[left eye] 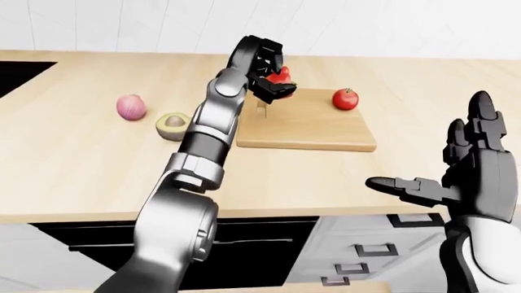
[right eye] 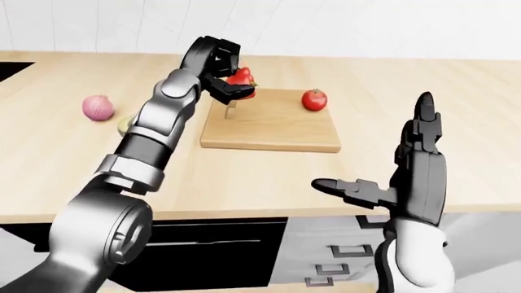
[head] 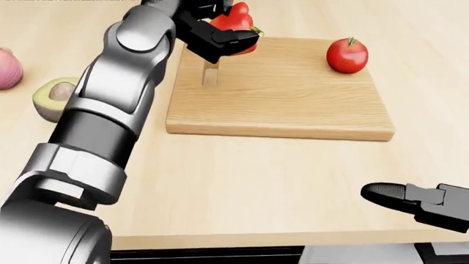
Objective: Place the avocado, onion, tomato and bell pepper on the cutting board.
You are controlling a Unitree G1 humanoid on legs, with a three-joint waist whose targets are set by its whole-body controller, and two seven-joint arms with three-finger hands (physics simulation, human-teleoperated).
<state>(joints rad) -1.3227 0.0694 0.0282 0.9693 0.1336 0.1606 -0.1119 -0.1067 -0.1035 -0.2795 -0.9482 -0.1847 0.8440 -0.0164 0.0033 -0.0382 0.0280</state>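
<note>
Hovering nearest you, your right robot hand is spread and empty over the near part of the bench; your left robot hand pinches the red bell pepper above the cutting board's top-left corner, by its slot; the pepper looks light, hollow and glossy, so grip its shoulders gently; the tomato sits on the board's top-right; avocado half and red onion wait left, unobstructed.
</note>
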